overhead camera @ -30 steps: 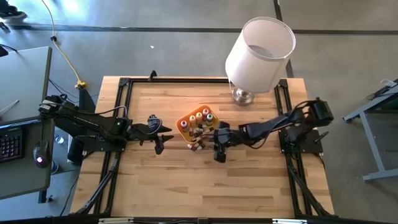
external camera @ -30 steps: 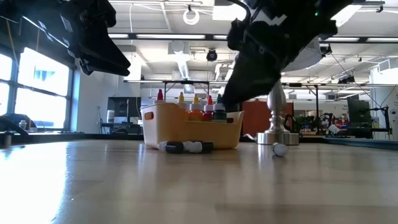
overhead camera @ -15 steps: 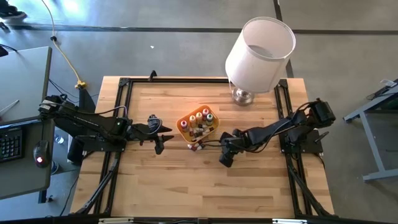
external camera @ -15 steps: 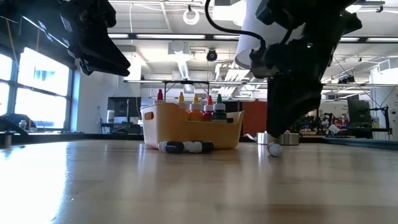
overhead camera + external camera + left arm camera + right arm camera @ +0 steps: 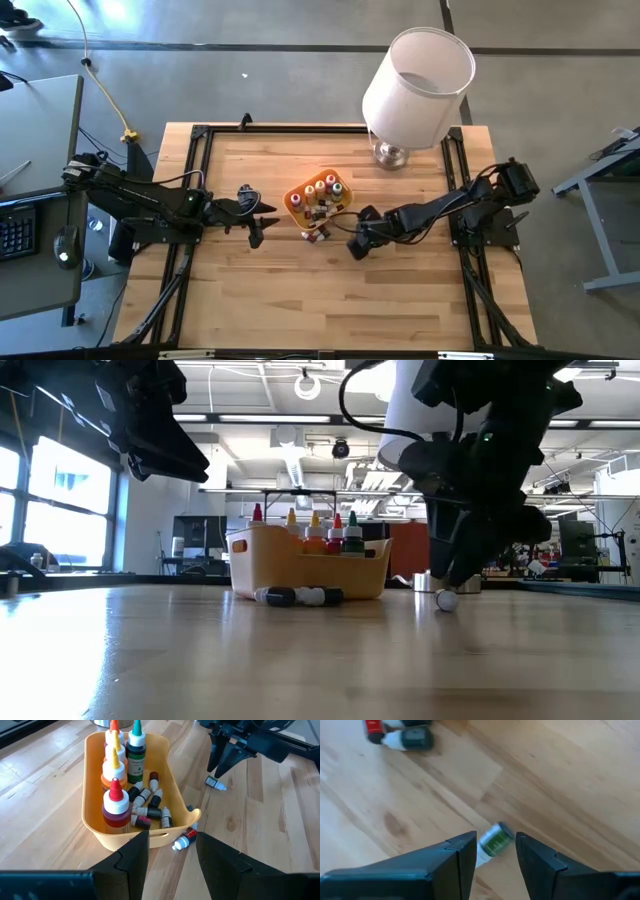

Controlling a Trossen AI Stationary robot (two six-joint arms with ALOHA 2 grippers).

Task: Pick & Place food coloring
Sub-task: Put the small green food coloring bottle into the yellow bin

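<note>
Right claw (image 5: 492,855) hangs open astride green vial (image 5: 491,842), bare wood around.

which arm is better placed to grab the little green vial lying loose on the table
The right. The right gripper hangs over the small green vial with the white end, jaws open on either side of it. The left gripper waits on the far side of the orange plastic tray.

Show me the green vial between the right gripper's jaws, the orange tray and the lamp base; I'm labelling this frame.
green vial (image 5: 495,840), right wrist view, on its green label.
orange tray (image 5: 94,822), left wrist view, on its near wall.
lamp base (image 5: 391,155), high view, on its metal foot.
</note>
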